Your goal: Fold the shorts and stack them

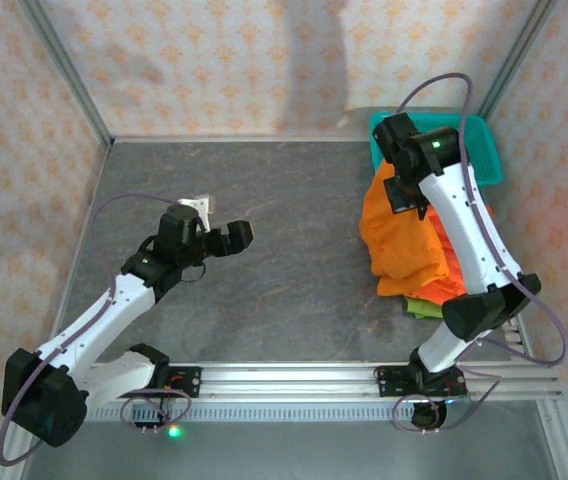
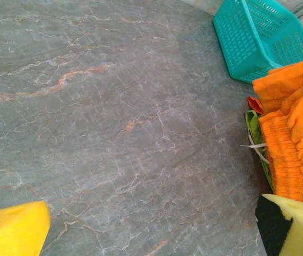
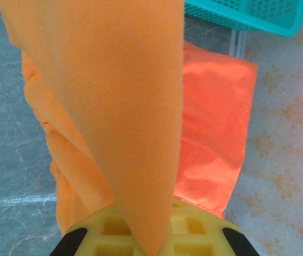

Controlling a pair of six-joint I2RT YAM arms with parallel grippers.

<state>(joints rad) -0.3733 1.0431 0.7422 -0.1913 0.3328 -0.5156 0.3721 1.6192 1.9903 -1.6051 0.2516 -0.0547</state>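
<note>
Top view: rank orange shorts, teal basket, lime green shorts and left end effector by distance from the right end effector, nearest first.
1. orange shorts: gripped by the right end effector, right side.
2. teal basket: just behind it, far right corner.
3. lime green shorts: peeking from under the orange ones, nearer the arm bases.
4. left end effector: open, across at centre-left.

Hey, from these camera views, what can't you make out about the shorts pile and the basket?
- Top view: the right arm covers part of the shorts pile, so the number of pairs is unclear.
- Lime green shorts: mostly buried under the orange ones, top view.
- Right wrist view: the hanging orange cloth hides where the right gripper pinches it.
- Teal basket: its inside is partly behind the right arm, top view.
</note>
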